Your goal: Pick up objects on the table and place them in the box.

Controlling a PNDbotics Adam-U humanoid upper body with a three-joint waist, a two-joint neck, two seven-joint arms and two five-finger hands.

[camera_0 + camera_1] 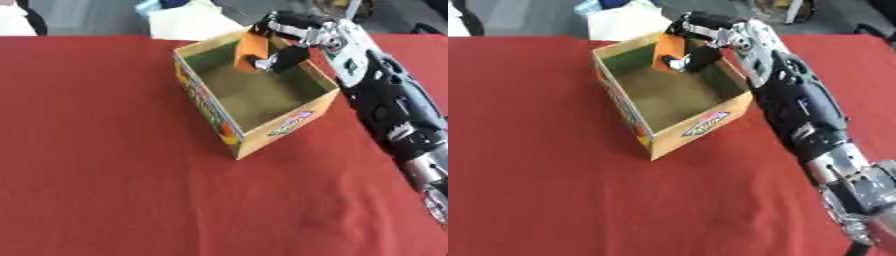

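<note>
Orange block (pixel 252 49) pinched between the curled fingers (pixel 284 56) and thumb of the right hand (pixel 293 31); the fingers are closed round it, dark fingertips pressed on its lower face. Block is flat-sided and tilted, its top edge just above the far rim of the box, its lower end inside the opening, over the far right corner. Cannot tell whether it touches the box floor or the wall.

Right hand sits above the far right corner of the box (pixel 282 124), wrist silver and white, forearm black, running down the right side of the view to the lower right edge. Forearm passes just beside the right wall of the box; contact cannot be made out.

Box: open-topped cardboard, yellow-orange outer walls with printed labels on the near and left faces, dull green-brown inside. Apart from the block, its floor shows nothing lying on it. It stands askew on the red tablecloth (pixel 105 165), one corner pointing toward the camera.

Left hand shows in neither view.

Pale cloth or paper (pixel 188 22) lies beyond the far table edge, behind the box.
</note>
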